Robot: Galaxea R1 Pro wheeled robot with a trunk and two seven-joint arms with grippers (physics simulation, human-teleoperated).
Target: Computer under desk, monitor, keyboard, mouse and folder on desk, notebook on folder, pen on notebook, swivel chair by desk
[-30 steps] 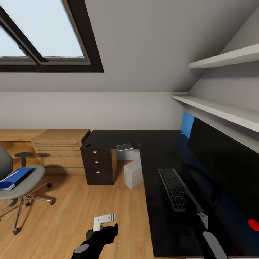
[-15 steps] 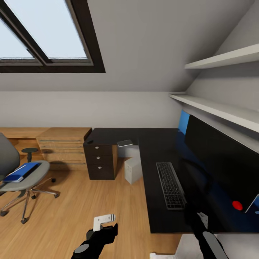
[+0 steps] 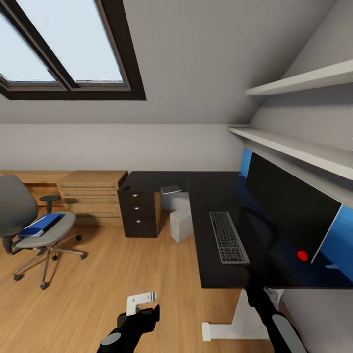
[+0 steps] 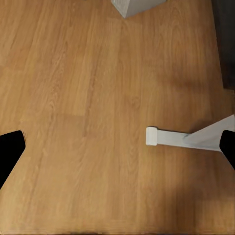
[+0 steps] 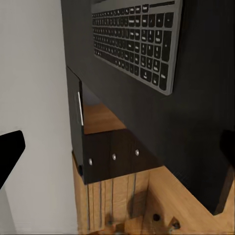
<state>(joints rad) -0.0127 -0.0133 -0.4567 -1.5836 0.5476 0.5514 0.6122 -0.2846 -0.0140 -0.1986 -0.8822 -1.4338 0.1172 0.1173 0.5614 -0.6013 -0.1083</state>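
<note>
Far left on the chair [image 3: 34, 230] seat, well apart from the worktop [image 3: 211, 196]: folder [image 3: 41, 225], long axis angled toward it, nearer the left gripper [image 3: 141, 300], both jaws spread, empty.

The table [image 3: 215, 196] has a glossy black top, a white leg [image 3: 235, 321] and a bright blue back panel [image 3: 343, 230]. Its drawer unit [image 3: 139, 213] is dark brown with small silver knobs. The monitor [image 3: 289, 206] has a black front with one red dot at the lower corner. The keyboard [image 3: 227, 237] is dark grey with black keys. The computer [image 3: 180, 224] is light grey-white. The swivel chair [image 3: 34, 225] is grey with a chrome base, and the folder [image 3: 40, 225] on it is bright blue. The floor [image 3: 98, 279] is light wood planks. The walls [image 3: 196, 73] are pale grey.
</note>
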